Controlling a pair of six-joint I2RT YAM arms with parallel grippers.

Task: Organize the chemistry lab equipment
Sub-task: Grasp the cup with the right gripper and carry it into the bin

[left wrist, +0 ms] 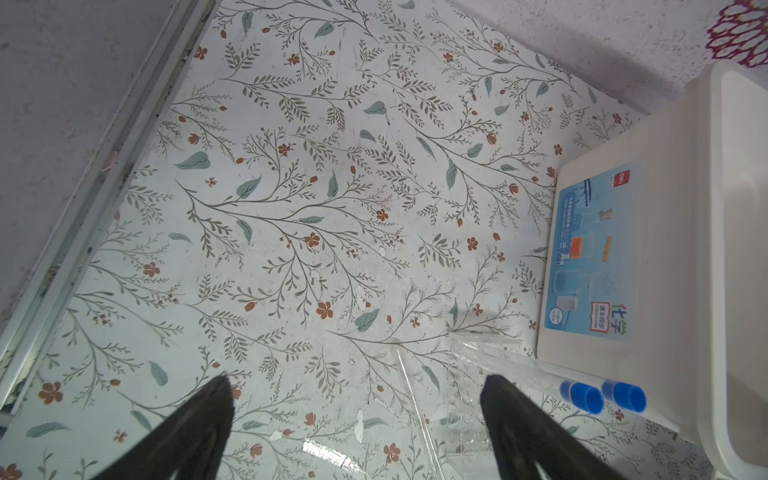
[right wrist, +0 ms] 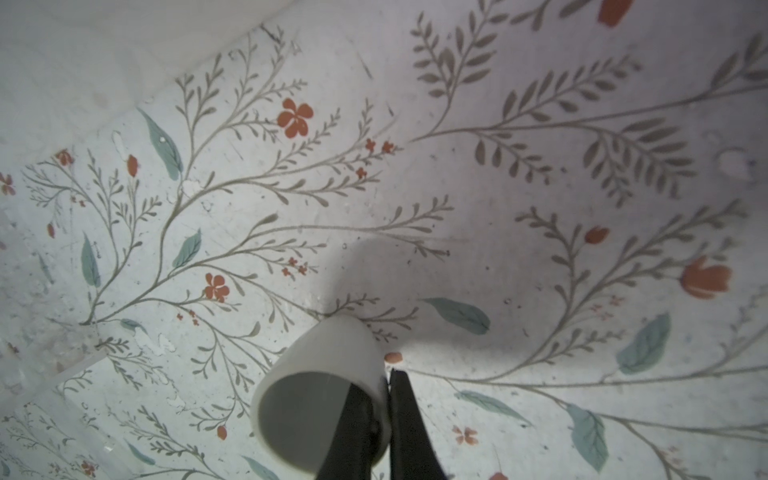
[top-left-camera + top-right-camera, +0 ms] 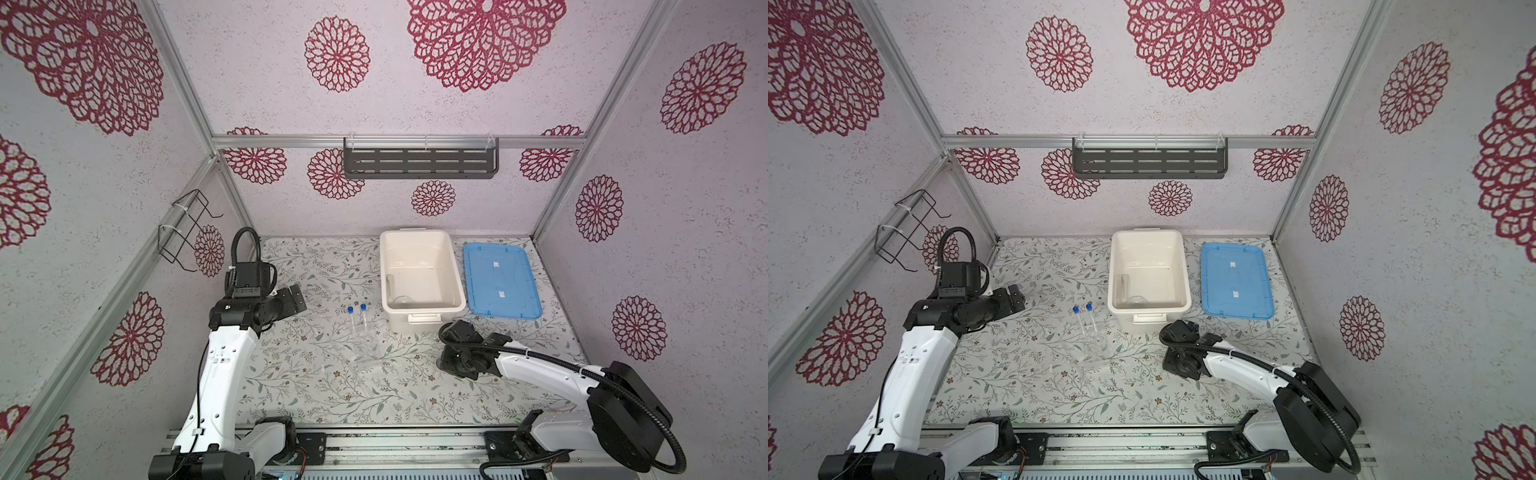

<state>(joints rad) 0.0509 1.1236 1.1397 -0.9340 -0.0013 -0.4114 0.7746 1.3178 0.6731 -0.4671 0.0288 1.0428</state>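
right gripper point(image 2: 388, 380): clamped on the wall of the small white dish point(image 2: 328, 370), one finger inside the mouth, one outside, jaws almost together. dish tipped, mouth turned back toward the gripper's own camera, shadow on the table point(image 2: 540, 124) close beside it. contact of base with table: cannot tell. in both top views dish hidden beneath the right wrist point(image 3: 465, 353), low over the table, just in front of the white tub point(image 3: 399, 321) near its right front corner.

blue-capped tubes point(image 3: 351, 310): a pair, side by side, caps up, seated in the clear tube stand point(image 3: 368, 353). stand mid-table, left of the held dish, near the tub's left front corner. blue caps point(image 1: 582, 397) bright in the left wrist view, clear bodies faint against the floral pattern.

left gripper point(image 1: 357, 388): jaws spread wide, nothing between them, bare table beneath. in both top views left of the tubes, apart from them.

tub: lid off, pale shapes at the near left of its floor, too faint to name. blue printed label point(image 1: 590, 257) on the side facing the left gripper. blue lid point(image 3: 500, 282) flat on the table just right of the tub. farther out, dark slotted shelf point(image 3: 419, 160) on the back wall point(image 3: 374, 199), black wire rack point(image 3: 187, 228) on the left wall point(image 3: 124, 249).
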